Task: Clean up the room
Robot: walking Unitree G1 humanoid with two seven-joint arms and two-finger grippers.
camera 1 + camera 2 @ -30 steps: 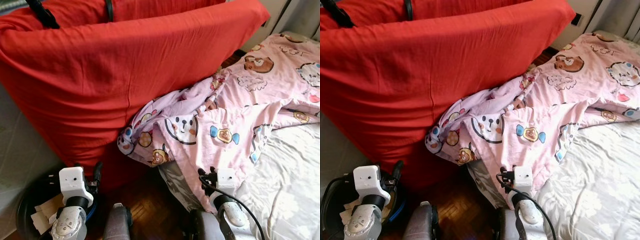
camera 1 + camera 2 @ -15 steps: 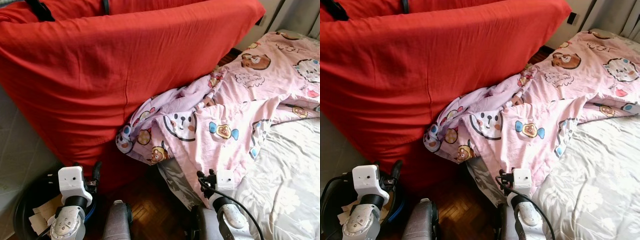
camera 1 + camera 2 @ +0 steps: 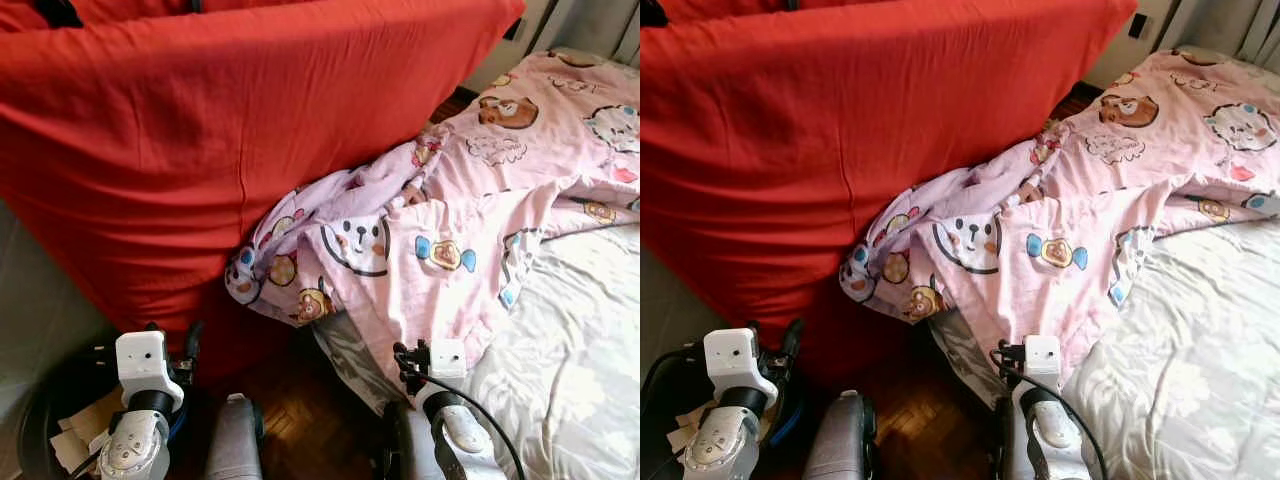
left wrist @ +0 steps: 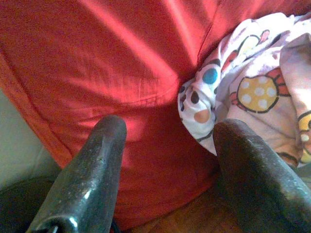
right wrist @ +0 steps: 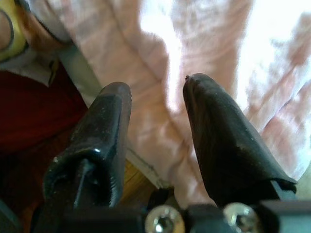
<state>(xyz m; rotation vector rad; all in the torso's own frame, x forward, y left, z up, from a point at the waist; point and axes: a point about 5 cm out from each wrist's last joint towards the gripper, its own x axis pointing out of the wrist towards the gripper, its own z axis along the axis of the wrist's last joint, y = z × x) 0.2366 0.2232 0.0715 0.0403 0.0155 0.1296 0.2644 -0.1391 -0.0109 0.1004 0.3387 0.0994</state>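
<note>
One pink cartoon-print blanket (image 3: 470, 200) lies rumpled across the bed (image 3: 570, 360), its corner spilling against one large red cushion (image 3: 220, 150). Left gripper (image 4: 167, 141), fingers parted and empty, faces the cushion base. Right gripper (image 5: 155, 116), fingers apart and empty, hovers beside the blanket's hanging edge.

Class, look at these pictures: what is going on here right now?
The robot stands at a bed's edge. A pink cartoon-print blanket lies crumpled, hanging over the side against a big red cushion. The left gripper and right gripper are both open, holding nothing; the right one points at the blanket's hanging edge.
</note>
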